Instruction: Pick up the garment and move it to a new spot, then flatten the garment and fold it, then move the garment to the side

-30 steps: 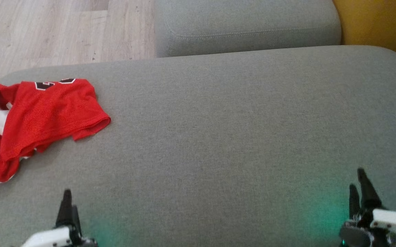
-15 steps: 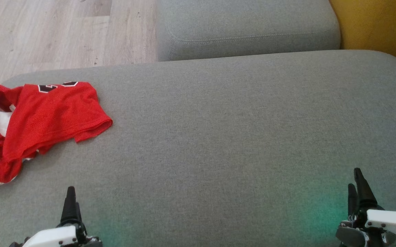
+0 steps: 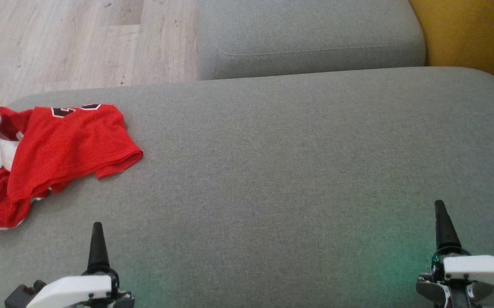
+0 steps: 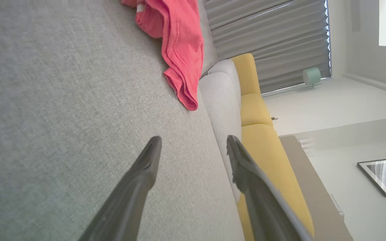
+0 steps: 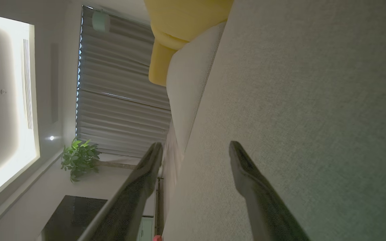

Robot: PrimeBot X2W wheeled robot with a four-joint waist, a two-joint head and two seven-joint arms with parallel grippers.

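Noting layout, left to right, all places referred to the grey seat cushion (image 3: pixel 272 171). Red mesh garment (image 3: pixel 58 149), white panel showing, is lying crumpled at the cushion's far left corner, hugging its left edge. Wood floor (image 3: pixel 58 42) is showing beyond that edge. Step in hand, by my reading: the first pick-up, not yet begun.

Left pincer (image 3: pixel 97 226) is hovering over the left part of the cushion's near edge, on the near side of the garment and apart from it. Its wrist view is showing both fingers spread wide, nothing between them. Judging the cushion's middle the sensible new spot, roomy enough for flattening.

Right pincer (image 3: pixel 440 209) is hovering at the cushion's near right corner, well apart from the garment, fingers likewise spread wide and holding nothing.

Plan for a clean grasp (judgement):
- The left arm is sitting closer, so it should be the one reaching.
- Aiming for the raised hem fold pointing toward the cushion's middle, straddling it with one finger on each side.
- Closing only on cloth, not digging into the upholstery.
- Lifting until the limp mesh is hanging free before carrying.

Risk: dragging could be tipping the pile over the cushion's left edge.
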